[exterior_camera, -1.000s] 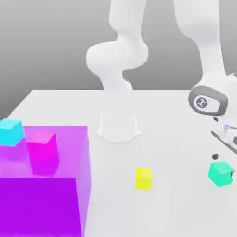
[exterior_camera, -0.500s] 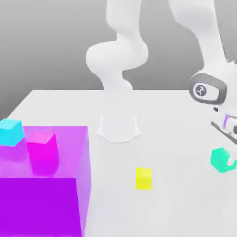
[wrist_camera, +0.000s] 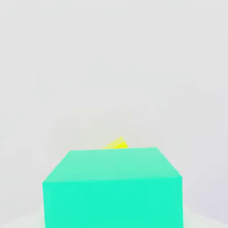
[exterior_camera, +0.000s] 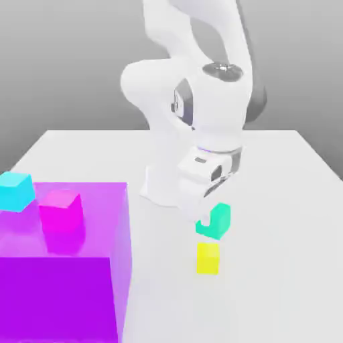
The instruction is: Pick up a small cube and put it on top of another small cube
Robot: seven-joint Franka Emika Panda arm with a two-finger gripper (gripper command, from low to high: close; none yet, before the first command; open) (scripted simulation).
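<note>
Teal cube [exterior_camera: 214, 222] clenched in the jaws hangs just above the yellow cube [exterior_camera: 208, 258], purple box [exterior_camera: 63, 268] well apart.

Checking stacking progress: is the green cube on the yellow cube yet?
No. The green cube hangs above the yellow cube, gap visible.

the small plain teal-green cube [exterior_camera: 215, 222] was an even sea-green with no marking, and in the hand view its flat teal-green face [wrist_camera: 113, 189] had a sliver of the small bright yellow cube [wrist_camera: 116, 144] behind it against pale grey-white. the yellow cube [exterior_camera: 208, 258] was a plain saturated yellow on the matte white table [exterior_camera: 281, 268], while the big translucent purple box [exterior_camera: 63, 268] glowed violet around a magenta-pink cube [exterior_camera: 61, 211], with a lighter cyan-blue cube [exterior_camera: 16, 190] at its far corner. the glossy white robot arm [exterior_camera: 194, 100] carried dark grey trim, against a grey backdrop.
</note>
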